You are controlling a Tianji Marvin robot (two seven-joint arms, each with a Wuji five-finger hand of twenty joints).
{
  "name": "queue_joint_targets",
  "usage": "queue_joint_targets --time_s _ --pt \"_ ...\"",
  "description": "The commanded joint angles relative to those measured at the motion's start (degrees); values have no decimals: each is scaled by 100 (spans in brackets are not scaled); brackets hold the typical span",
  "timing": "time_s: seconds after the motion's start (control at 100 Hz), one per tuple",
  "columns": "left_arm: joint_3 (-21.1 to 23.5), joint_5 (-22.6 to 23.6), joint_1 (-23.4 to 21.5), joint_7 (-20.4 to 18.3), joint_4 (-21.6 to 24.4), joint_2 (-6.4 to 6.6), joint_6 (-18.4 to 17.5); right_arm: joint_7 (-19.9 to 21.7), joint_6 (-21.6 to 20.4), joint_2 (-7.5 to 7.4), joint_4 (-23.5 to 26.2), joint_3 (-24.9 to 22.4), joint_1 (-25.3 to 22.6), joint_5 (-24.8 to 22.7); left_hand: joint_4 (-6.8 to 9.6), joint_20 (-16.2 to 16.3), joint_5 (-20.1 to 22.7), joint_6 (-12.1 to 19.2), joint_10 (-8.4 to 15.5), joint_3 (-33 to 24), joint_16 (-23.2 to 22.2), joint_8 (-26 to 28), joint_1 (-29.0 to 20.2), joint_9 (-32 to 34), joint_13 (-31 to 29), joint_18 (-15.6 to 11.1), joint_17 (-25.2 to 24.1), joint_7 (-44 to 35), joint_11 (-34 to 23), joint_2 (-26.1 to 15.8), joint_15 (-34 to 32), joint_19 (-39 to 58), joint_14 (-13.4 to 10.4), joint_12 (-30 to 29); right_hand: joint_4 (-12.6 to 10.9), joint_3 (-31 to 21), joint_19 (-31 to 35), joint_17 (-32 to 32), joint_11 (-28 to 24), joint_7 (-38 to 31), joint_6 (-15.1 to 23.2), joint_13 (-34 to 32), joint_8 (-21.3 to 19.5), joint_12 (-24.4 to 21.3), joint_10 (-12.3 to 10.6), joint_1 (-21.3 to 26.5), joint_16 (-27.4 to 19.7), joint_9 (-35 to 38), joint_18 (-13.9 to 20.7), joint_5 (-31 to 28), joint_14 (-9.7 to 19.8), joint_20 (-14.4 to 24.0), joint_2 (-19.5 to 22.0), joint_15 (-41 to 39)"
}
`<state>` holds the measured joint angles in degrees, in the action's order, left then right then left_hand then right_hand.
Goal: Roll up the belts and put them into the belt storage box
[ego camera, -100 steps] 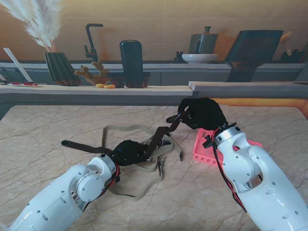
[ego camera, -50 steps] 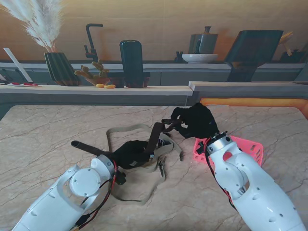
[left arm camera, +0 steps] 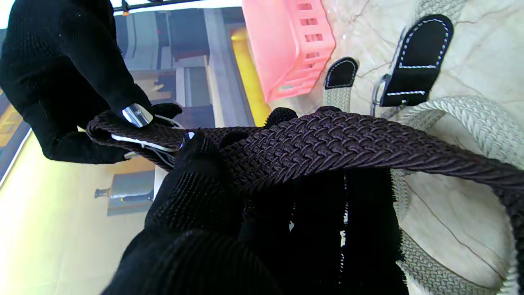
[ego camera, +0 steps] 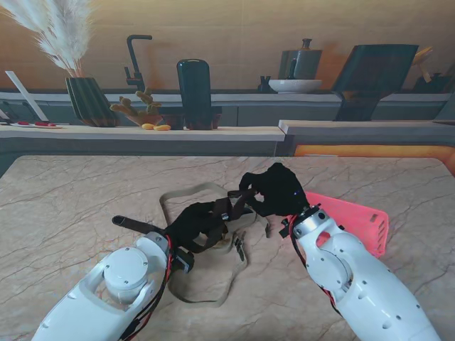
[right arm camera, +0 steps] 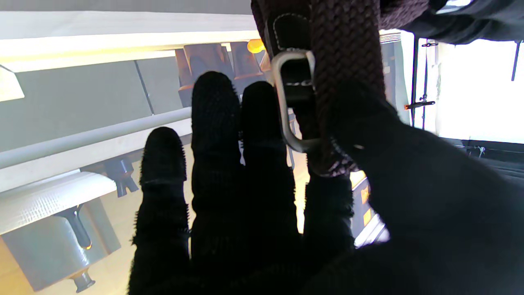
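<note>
A: Where is the dark brown belt (ego camera: pixel 229 210)?

B: Lifted off the marble table (ego camera: pixel 71 206), stretched between the two gloved hands near the middle. Its free tail runs out to the left past the left wrist, resting on the tabletop.

A: And the hands?

B: The left hand (ego camera: pixel 193 224) has its fingers wrapped around the woven strap; the wrist view shows the braid crossing over the knuckles. The right hand (ego camera: pixel 276 190) pinches the buckle end (right arm camera: pixel 291 102) between thumb and forefinger, its other three fingers held straight and slightly apart.

A: The other belt?

B: A beige belt (ego camera: pixel 213 280) lies in a loose loop on the table under and around the left hand, its dark-tipped ends (left arm camera: pixel 417 61) near the middle.

A: The box?

B: The pink storage box (ego camera: pixel 352 220) sits on the table to the right, just beside the right forearm.
</note>
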<state>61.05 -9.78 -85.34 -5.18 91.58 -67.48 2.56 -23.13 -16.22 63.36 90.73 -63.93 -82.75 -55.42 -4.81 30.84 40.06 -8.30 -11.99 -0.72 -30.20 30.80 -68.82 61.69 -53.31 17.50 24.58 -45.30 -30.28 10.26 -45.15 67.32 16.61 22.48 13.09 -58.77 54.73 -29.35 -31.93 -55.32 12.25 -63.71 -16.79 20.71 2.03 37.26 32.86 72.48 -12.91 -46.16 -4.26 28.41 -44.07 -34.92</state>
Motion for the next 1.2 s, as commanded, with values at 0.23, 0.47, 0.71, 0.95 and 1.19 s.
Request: queue_joint_targets --time_s 0.23,0.47,0.71,0.95,1.19 --pt "98 -18 -123 4 204 -26 343 70 -293 9 -126 70 -22 -16 182 335 -271 -8 -95 133 -326 365 -241 306 -188 98 31 -592 -840 -407 -658 578 -2 428 -309 -197 42 143 -54 -686 714 18 -201 -80 -87 260 -47 -9 -118 -310 186 -92 472 -17" --pt "172 18 -120 190 333 -77 815 -24 -656 -44 9 -115 -253 -241 184 518 -311 -136 -33 134 -539 524 -173 438 -391 194 133 -793 -1425 -423 -1139 888 -23 835 -269 -153 22 164 -31 -720 857 49 -228 -78 -174 242 -60 -34 -75 -268 264 -113 512 8" --pt "219 40 -55 239 497 -93 1176 -113 -916 -81 73 -213 -375 -416 183 573 -341 -199 -28 127 -585 597 -191 445 -413 233 144 -850 -1531 -426 -1244 971 -19 941 -222 -121 -27 196 -8 -744 970 73 -252 -56 -250 232 -70 -51 -62 -240 324 -135 538 38" --pt "190 97 128 371 487 -154 1616 -207 -1002 -105 104 -282 -437 -552 189 627 -334 -334 -79 112 -594 599 -253 482 -456 292 164 -878 -1600 -375 -1323 1049 40 1001 -198 -102 -68 211 10 -756 1016 88 -267 -32 -286 232 -75 -64 -64 -217 348 -150 562 56" --pt "140 4 351 362 368 -195 1849 -170 -1157 -114 99 -271 -434 -556 189 665 -406 -398 -77 109 -587 640 -287 424 -449 311 148 -927 -1697 -400 -1380 1078 59 1074 -170 -85 -103 213 32 -769 1088 93 -286 -12 -328 222 -77 -61 -40 -205 391 -157 569 72"
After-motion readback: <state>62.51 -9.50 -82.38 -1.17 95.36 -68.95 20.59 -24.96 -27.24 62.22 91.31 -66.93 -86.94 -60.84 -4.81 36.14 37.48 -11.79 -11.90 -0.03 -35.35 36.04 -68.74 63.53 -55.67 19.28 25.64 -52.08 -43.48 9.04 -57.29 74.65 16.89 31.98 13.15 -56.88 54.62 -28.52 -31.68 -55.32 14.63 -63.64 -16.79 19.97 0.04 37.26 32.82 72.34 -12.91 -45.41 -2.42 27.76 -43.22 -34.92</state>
